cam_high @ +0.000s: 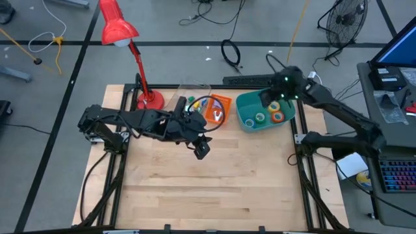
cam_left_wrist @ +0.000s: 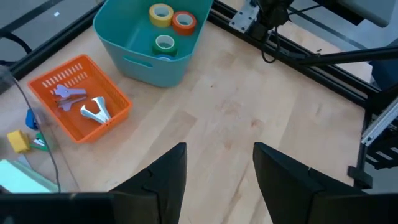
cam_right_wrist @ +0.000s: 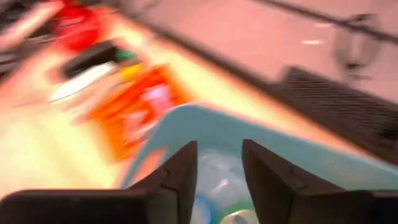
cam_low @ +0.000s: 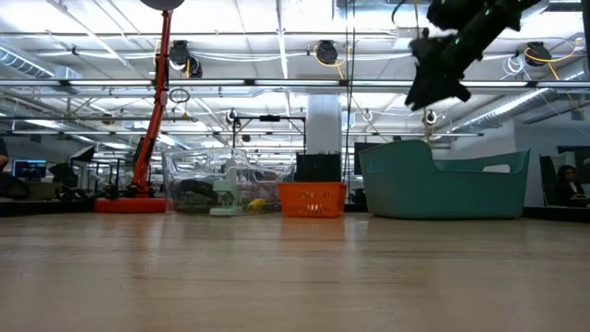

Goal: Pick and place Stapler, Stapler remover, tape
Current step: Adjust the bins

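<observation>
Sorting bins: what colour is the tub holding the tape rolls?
Teal tub, clearest in the left wrist view.

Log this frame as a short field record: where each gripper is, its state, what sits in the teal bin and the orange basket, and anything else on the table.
left gripper: open, empty, over bare tabletop beside the orange basket
right gripper: closing, empty, above the teal bin
teal bin: holds yellow tape roll, orange tape roll, green tape roll; a blue one barely shows
orange basket: holds metal staple removers
also on table: red desk lamp, clear container
</observation>
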